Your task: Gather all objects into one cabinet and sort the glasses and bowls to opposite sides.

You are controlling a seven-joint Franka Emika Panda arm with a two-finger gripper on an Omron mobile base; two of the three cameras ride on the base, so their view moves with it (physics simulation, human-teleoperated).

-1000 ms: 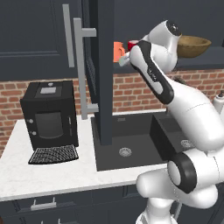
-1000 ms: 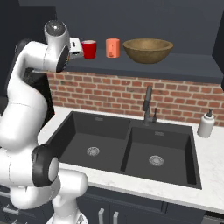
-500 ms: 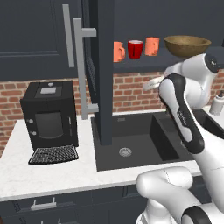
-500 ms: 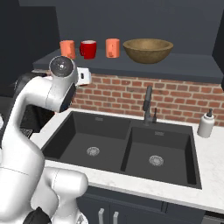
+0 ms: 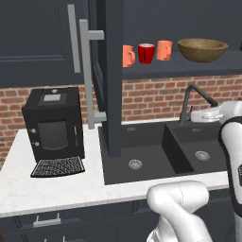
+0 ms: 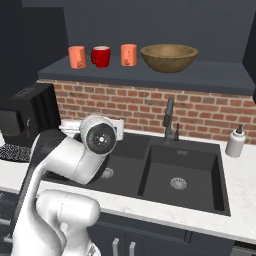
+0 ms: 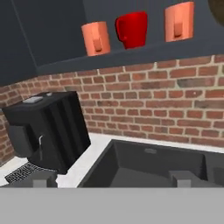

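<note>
The gripper (image 7: pixel 112 181) is high up in front of the black sink (image 5: pixel 156 156), with its two tips wide apart and nothing in it. Farther back, on the cabinet shelf (image 6: pixel 145 75), an orange cup (image 6: pixel 77 57), the red cup (image 6: pixel 101 56) and another orange cup (image 6: pixel 128 54) stand in a row. The brown bowl (image 6: pixel 169 56) sits to their right.

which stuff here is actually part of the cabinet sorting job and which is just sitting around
Part of the job:
- red cup
- left salmon cup
- right salmon cup
- brown bowl
- cabinet, door open

Just sitting around:
- coffee machine
- sink
- faucet
- soap dispenser
</note>
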